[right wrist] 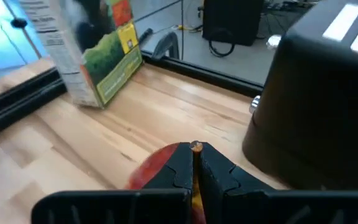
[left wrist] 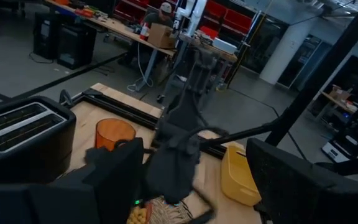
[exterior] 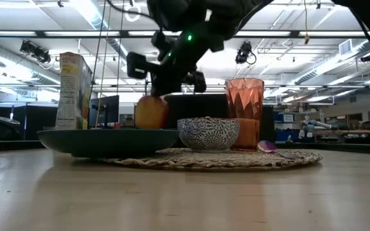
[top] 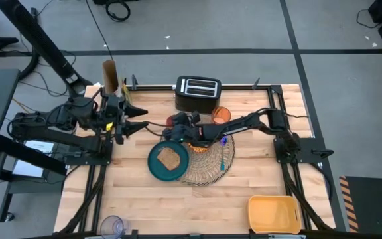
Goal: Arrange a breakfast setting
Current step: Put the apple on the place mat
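A teal plate (top: 159,166) with a brown toast slice (top: 171,158) lies with its right part on the woven wicker placemat (top: 212,166). A patterned small bowl (exterior: 208,133), the orange cup (exterior: 244,109) and the spoon (exterior: 266,146) show on or behind the mat. My right gripper (right wrist: 196,163) is shut over the red-yellow apple (right wrist: 160,169), between the plate and the toaster. The apple also shows behind the plate in the low view (exterior: 150,112). My left gripper (top: 138,121) waits open at the table's left side. My right gripper pinches the apple's stem (right wrist: 196,147) between its two fingertips, coming from above and slanting down. The apple sits upright below the fingers. The plate hides its underside in the low view, so I cannot tell whether it rests on the table.
A black toaster (top: 197,93) stands at the far edge, close beside the apple. A cereal box (top: 110,76) stands at the far left. A yellow container (top: 272,214) lies at the near right and a clear cup (top: 111,226) at the near left.
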Robot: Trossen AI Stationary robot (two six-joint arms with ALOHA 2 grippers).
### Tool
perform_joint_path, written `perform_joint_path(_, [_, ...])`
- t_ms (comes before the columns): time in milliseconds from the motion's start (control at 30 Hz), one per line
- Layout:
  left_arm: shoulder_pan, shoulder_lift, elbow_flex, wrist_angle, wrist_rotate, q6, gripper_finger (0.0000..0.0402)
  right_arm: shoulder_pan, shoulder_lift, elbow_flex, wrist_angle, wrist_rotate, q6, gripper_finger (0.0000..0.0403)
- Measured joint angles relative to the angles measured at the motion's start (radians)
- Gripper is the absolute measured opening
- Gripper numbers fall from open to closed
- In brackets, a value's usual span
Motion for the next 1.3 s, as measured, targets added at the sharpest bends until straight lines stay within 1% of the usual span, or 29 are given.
perform_joint_path(167, [0.0,0.0,0.0,-0.01,0.033,0.002,0.0295,-0.019,0.028,-0.001,-0.017,-0.016,0.053,0.0011])
perform_joint_path(333, [0.0,-0.001,0.0,-0.016,0.039,0.008,0.0295,-0.027,0.035,-0.002,-0.029,-0.059,0.058,0.0012])
perform_joint_path(633, [0.0,-0.002,0.0,-0.019,0.054,0.027,0.0295,-0.038,0.034,-0.001,-0.094,-0.071,0.041,0.0012])
perform_joint_path(733, [0.0,-0.006,0.0,-0.02,0.054,0.037,0.0295,-0.046,0.033,-0.001,-0.096,-0.092,0.041,0.0017])
perform_joint_path(867, [0.0,-0.007,0.0,-0.021,0.054,0.037,0.0295,-0.051,0.033,-0.001,-0.096,-0.095,0.03,0.0023])
perform_joint_path(1000, [0.0,-0.017,-0.001,-0.022,0.054,0.047,0.0295,-0.052,0.033,-0.001,-0.095,-0.098,0.031,0.0038])
perform_joint_path(1100, [0.0,-0.028,-0.001,-0.024,0.062,0.097,0.0295,-0.052,0.033,-0.001,-0.092,-0.115,0.031,0.0058])
perform_joint_path(1300, [0.01,-0.041,-0.001,-0.025,0.049,0.131,0.0295,-0.052,0.029,-0.001,-0.088,-0.114,0.027,0.0097])
